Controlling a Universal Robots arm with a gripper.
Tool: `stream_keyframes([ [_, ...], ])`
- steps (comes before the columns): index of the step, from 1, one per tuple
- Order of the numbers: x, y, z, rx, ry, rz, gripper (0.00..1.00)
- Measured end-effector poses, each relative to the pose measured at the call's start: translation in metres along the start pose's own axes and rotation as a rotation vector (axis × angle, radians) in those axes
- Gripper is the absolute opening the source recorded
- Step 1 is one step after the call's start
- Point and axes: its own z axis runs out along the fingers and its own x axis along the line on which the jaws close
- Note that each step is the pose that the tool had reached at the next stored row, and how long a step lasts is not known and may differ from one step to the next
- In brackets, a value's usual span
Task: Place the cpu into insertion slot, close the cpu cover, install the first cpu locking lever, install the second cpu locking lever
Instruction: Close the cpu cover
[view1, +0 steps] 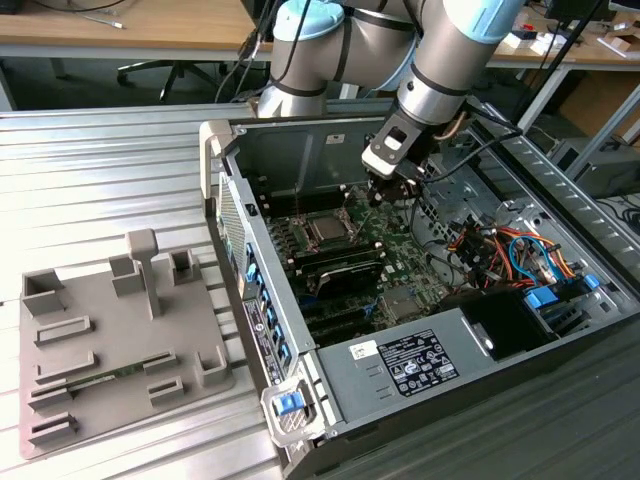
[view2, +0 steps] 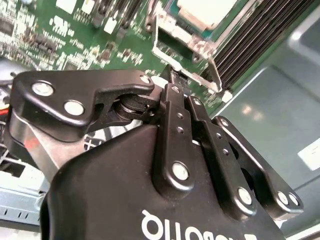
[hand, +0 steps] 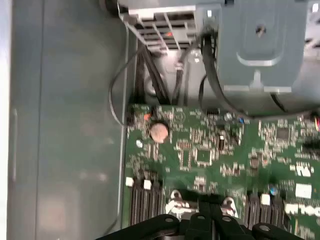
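Note:
In the exterior view the cpu lies flat, silver-grey, inside the insertion slot on the green motherboard. My gripper hangs just above the board, a short way toward the exterior view's right of the slot. In the second wrist view the black fingers meet at a point beside the slot's silver rim, and the cpu shows pale beyond it. The cpu cover appears to lie as a silver frame around the chip. The gripper is shut with nothing seen between the fingers.
Black memory slots run beside the socket. Loose cables and the power supply fill the case toward the exterior view's right. The case walls ring the board. A grey parts fixture lies on the table at the exterior view's left.

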Motion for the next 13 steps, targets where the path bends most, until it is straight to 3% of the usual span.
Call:
stream_keyframes([
  [6,0.0012,-0.0198,0.0011,-0.0032,0.0009,0.0,0.11],
  [11,0.0013,-0.036,0.0129,-0.0033,0.0015,0.0,0.11],
  [12,0.0016,-0.0455,0.0181,-0.0032,0.0014,-0.002,0.11],
  [13,0.0016,-0.0489,0.0201,-0.0031,0.0015,-0.003,0.11],
])
